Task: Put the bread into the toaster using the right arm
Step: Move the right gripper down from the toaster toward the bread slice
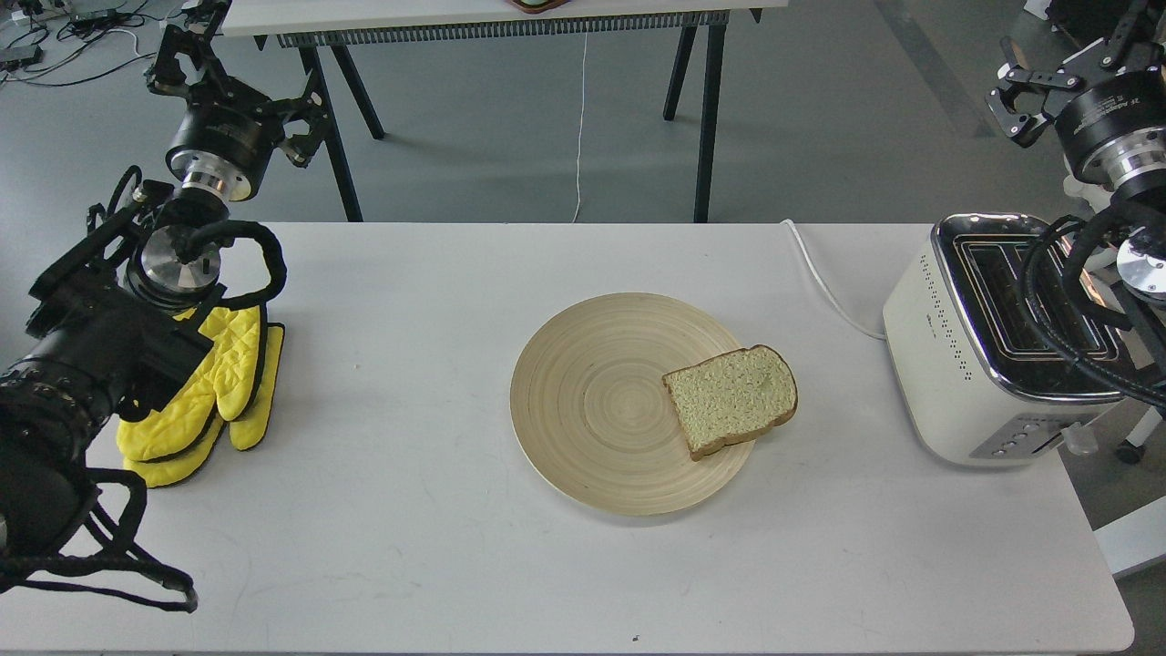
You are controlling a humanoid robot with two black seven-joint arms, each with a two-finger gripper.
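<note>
1. Head view: the bread (731,398) lies flat on the right part of the round plate (592,401), rounded top toward the toaster (979,351), long axis roughly left-right.
2. The right arm (1116,155) is raised beyond the toaster; its right gripper (1025,96) is spread and empty.
3. The bread lies well apart from it, nearer and leftward.

No text can be read. The toaster (975,364) bears a small dark mark and the right arm (1107,118) faint white lettering, both illegible.
</note>
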